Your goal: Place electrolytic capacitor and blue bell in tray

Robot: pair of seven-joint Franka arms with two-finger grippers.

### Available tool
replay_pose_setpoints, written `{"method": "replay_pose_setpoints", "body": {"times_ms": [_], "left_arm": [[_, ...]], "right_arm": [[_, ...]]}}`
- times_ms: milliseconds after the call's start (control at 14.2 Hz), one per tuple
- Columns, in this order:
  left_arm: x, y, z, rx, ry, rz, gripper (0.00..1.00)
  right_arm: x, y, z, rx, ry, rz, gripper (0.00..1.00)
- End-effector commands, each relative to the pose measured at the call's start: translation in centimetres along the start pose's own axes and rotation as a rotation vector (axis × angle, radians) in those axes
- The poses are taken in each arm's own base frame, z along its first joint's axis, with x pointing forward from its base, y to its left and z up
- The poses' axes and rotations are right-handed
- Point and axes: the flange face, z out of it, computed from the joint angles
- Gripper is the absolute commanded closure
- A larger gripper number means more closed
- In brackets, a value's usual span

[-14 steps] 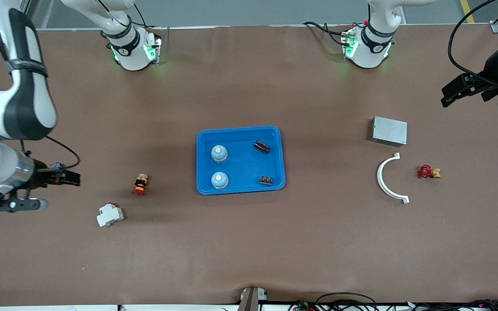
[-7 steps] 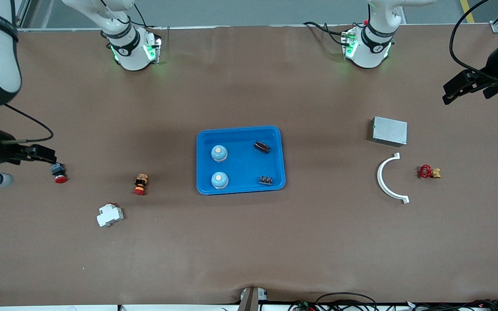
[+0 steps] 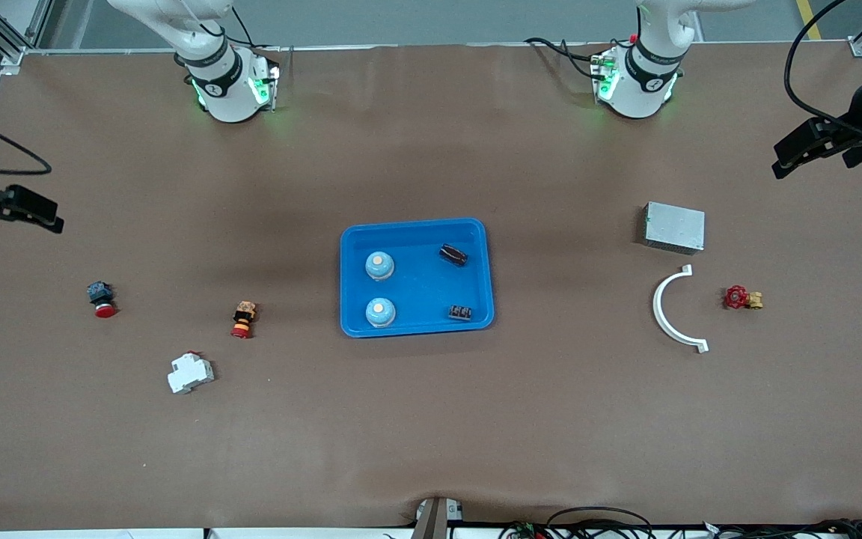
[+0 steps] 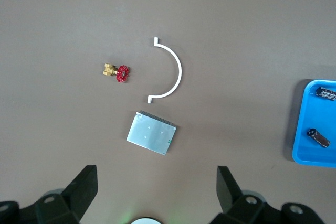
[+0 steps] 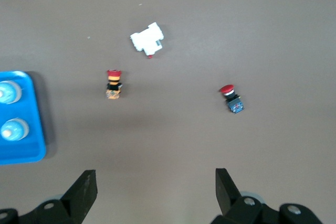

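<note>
The blue tray (image 3: 425,288) lies at the table's middle. In it stand two blue bells (image 3: 379,265) (image 3: 380,313) and lie two dark capacitors (image 3: 453,254) (image 3: 461,311). My right gripper (image 3: 37,211) is open and empty, up in the air at the right arm's end of the table. Its wrist view shows the open gripper (image 5: 155,187), the tray's edge (image 5: 32,114) and both bells (image 5: 8,93). My left gripper (image 3: 794,153) is open and empty at the left arm's end. Its wrist view shows the open gripper (image 4: 157,187), the tray's edge (image 4: 310,114) and the capacitors (image 4: 318,137).
Toward the right arm's end lie a red-capped push button (image 3: 101,299), an orange-and-red button (image 3: 243,320) and a white breaker (image 3: 191,373). Toward the left arm's end lie a silver box (image 3: 673,227), a white arc (image 3: 669,314) and a red-handled brass valve (image 3: 741,299).
My right gripper has drawn away from the red-capped push button toward the right arm's end; the button now shows on the table. My left gripper has shifted slightly.
</note>
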Motion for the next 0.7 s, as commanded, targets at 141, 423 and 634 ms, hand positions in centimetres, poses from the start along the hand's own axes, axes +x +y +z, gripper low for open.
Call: {"method": "replay_pose_setpoints", "body": {"times_ms": [141, 423, 634], "left_arm": [[-0.7, -0.8, -1.4, -0.013, 0.012, 0.011, 0.0], [-0.6, -0.8, -1.3, -0.013, 0.011, 0.027, 0.0], [-0.5, 0.0, -0.8, -0.009, -0.001, 0.043, 0.0]], "right_arm": [[-2.4, -2.4, -2.0, 0.014, 0.009, -0.042, 0.0], [-3.5, -1.7, -3.1, 0.035, 0.008, -0.026, 0.0], [-3.9, -1.2, -3.5, 0.037, 0.01, -0.008, 0.0]]}}
